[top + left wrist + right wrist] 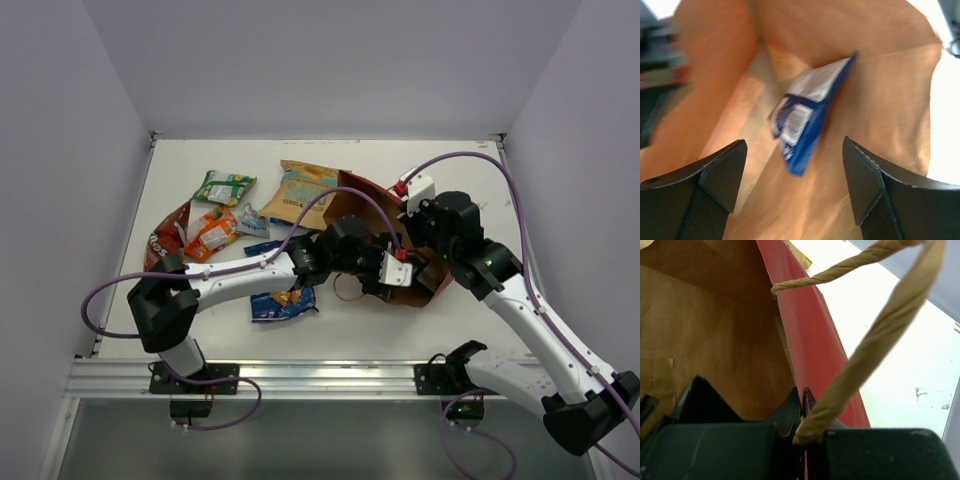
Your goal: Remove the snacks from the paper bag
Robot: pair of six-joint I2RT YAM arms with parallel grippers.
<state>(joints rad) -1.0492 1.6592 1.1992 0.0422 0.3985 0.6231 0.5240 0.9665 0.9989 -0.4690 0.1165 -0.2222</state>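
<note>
Top external view: the paper bag lies on the table with its mouth toward the arms. The left gripper is inside the mouth; its fingertips are hidden there. The right gripper sits at the bag's rim, just beside the left one. Well to the left of both sets of fingers, outside the bag, lie a tan bag with teal print, a green pack, an orange pack, a red-orange chip bag and a blue Doritos bag.

Left wrist view: the two fingers stand apart with nothing between the pads. A blue packet lies just beyond the fingertips, centred on the gap, against the brown inner wall of the bag. Contact with the fingers is not visible.

Right wrist view: the fingers are clamped together on the bag's red wall, which rises straight from between them. The bag interior lies to their left. A twisted-paper handle loops up from their right side
</note>
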